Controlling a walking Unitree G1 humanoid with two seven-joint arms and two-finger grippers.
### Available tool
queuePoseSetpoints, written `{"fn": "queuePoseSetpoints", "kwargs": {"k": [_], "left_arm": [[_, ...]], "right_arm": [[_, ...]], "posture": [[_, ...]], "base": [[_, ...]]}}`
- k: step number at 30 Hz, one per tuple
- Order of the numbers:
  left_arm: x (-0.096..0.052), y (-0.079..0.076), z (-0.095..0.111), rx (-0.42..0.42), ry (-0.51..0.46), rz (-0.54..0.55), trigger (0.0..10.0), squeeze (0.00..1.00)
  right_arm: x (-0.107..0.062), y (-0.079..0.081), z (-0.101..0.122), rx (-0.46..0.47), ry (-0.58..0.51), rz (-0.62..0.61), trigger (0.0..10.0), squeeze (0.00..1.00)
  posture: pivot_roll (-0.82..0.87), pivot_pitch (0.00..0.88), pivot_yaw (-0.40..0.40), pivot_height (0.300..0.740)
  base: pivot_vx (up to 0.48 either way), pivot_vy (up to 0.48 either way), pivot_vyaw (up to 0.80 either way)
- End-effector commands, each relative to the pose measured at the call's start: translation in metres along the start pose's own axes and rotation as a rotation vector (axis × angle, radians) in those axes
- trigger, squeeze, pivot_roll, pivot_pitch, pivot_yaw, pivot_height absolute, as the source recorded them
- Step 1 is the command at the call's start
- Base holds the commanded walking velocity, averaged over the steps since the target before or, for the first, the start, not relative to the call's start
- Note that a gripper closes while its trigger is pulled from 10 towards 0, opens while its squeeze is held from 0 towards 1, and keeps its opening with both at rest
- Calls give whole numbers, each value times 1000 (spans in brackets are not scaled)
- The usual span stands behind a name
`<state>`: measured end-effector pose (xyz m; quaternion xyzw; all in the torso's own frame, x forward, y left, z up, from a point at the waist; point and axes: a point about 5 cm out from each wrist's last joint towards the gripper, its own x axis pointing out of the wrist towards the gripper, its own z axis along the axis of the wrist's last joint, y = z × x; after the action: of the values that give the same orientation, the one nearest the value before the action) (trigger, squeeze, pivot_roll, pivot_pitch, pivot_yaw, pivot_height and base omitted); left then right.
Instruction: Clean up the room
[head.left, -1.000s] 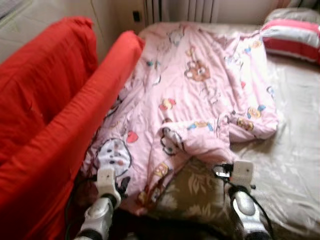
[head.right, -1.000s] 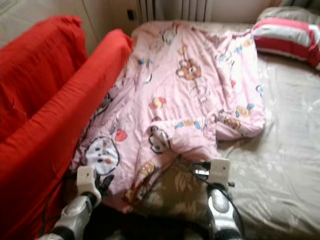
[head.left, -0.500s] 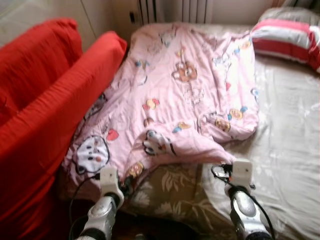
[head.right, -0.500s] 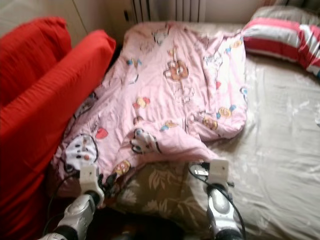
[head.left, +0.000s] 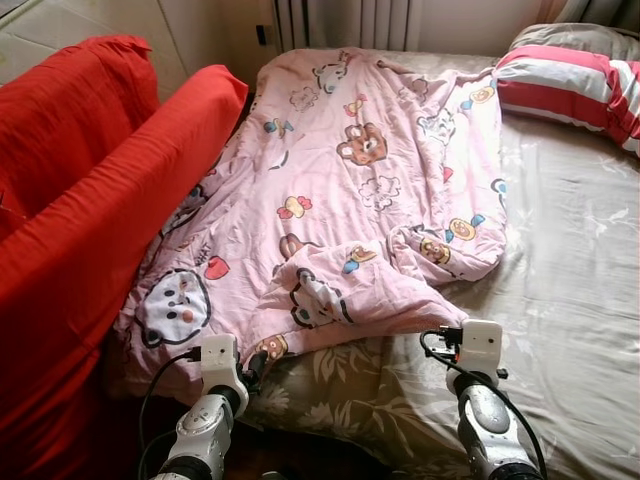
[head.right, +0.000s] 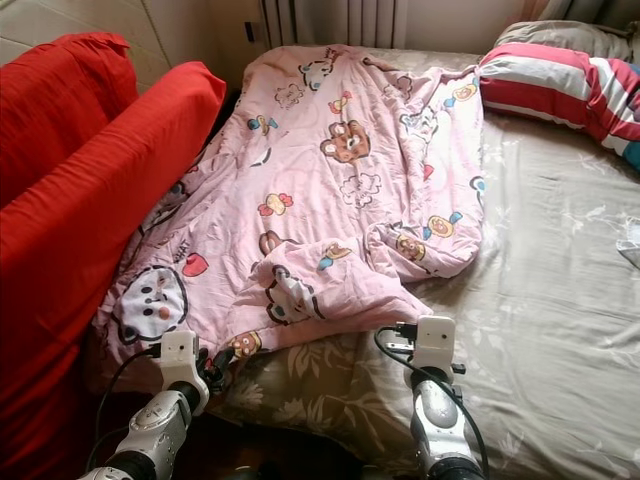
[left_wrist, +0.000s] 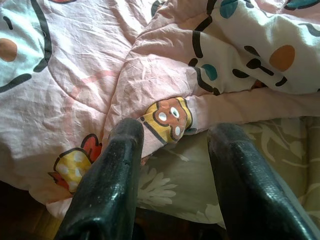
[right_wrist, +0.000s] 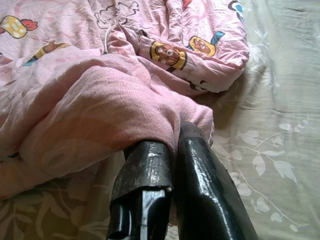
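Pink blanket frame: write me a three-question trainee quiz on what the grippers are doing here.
1. True or false: the right gripper is shut on the pink blanket.
2. The left gripper is: A) open at the blanket's near edge, B) shut on the striped pillow, C) resting on the red sofa.
3. Fill in: the blanket lies on a bed sheet printed with ____.

Key: 1 true; 2 A; 3 leaves.
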<state>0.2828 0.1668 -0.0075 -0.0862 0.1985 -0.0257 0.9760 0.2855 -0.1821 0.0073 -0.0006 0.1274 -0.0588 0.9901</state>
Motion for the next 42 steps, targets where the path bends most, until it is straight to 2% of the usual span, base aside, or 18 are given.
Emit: {"fn": "queuePoseSetpoints", "kwargs": {"k": [1,9,28,42], "left_arm": [[-5,6,-9,-11,33,18,10000,0],[-5,7,-8,-12,29,14,10000,0],[-4,6,-6,-17,21,9,10000,0],[-5,7,-7,-7,26,15,10000,0]], "right_arm": [[-2,0,-4,5,16,-2,10000,0],[-2,-2,-5,6,23,-14,10000,0],[-6,-11,-18,8,102,-20,10000,0],[-3,-8,-11,6,67,-39,10000,0]], "posture": [[-64,179,68,740],[-64,178,70,740],[-63,179,71,740],[-62,180,70,740]], "base": [[0,0,0],[0,0,0],[-298,0,0],[-63,0,0]]}}
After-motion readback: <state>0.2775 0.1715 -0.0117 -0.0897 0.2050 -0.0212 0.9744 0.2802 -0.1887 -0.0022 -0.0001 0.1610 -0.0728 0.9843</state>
